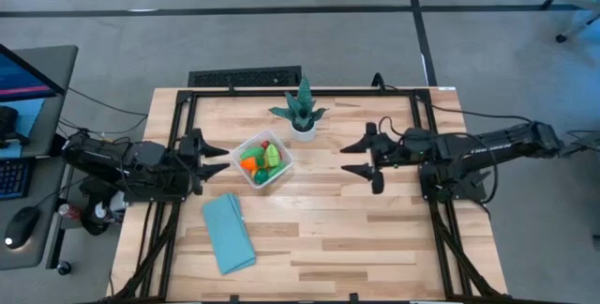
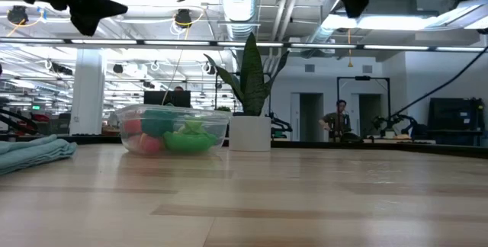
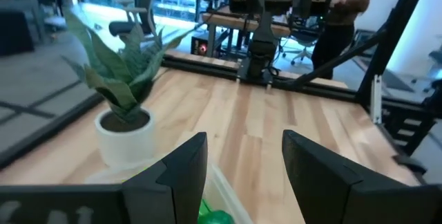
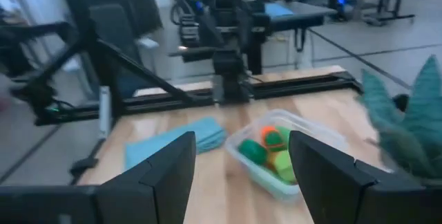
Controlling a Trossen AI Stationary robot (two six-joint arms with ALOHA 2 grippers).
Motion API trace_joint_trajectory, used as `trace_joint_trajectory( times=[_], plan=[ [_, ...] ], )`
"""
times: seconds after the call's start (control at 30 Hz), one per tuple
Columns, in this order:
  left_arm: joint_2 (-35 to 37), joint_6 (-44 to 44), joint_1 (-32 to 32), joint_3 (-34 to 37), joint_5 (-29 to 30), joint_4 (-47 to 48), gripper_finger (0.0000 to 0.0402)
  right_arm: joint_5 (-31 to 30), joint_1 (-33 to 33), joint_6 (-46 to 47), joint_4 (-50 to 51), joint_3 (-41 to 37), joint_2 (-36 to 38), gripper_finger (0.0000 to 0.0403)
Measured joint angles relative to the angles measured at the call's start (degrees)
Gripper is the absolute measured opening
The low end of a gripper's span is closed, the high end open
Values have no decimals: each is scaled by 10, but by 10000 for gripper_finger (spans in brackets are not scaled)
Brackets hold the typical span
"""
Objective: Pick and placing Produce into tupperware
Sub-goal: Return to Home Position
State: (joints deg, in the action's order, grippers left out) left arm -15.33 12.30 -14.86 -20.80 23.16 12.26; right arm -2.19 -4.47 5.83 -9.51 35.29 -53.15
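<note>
**Both pincers spread and empty; the produce sits in the tupperware.**

The left pincer point(image 1: 217, 159) and right pincer point(image 1: 347, 159) face each other across the bench point(image 1: 356, 238), fingers wide apart, touching nothing. Between them, nearer the left one, the tupperware point(image 1: 282, 174) holds green, orange and red produce point(image 1: 261, 159). It sits just beside a potted plant point(image 1: 303, 113) and near a blue cloth point(image 1: 229, 235). Only the low view shows both pincers hanging well above the wood. Only the right wrist view looks down into the tupperware from the side.

The tupperware point(image 1: 287, 162) is clear glossy plastic, the table point(image 1: 356, 229) smooth wood.
</note>
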Motion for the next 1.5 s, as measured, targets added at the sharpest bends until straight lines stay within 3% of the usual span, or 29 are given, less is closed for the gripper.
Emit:
trace_joint_trajectory(
  times=[0.33,0.67,0.83,0.97,1.2,1.5],
  plan=[
    [2,-160,0,0,8,-80,178,9,0,28,-162,-107,9,224],
    [72,-190,0,0,-17,-59,178,24,1,44,-223,-165,25,224],
    [114,-192,0,9,1,-51,178,23,1,43,-243,-185,43,225],
    [147,-215,0,59,28,-126,178,22,6,48,-244,-200,65,224],
    [150,-233,0,187,-8,-348,178,22,6,48,-263,-221,108,225],
    [147,-208,3,200,-78,-371,178,22,18,47,-251,-226,136,224]
  ],
)
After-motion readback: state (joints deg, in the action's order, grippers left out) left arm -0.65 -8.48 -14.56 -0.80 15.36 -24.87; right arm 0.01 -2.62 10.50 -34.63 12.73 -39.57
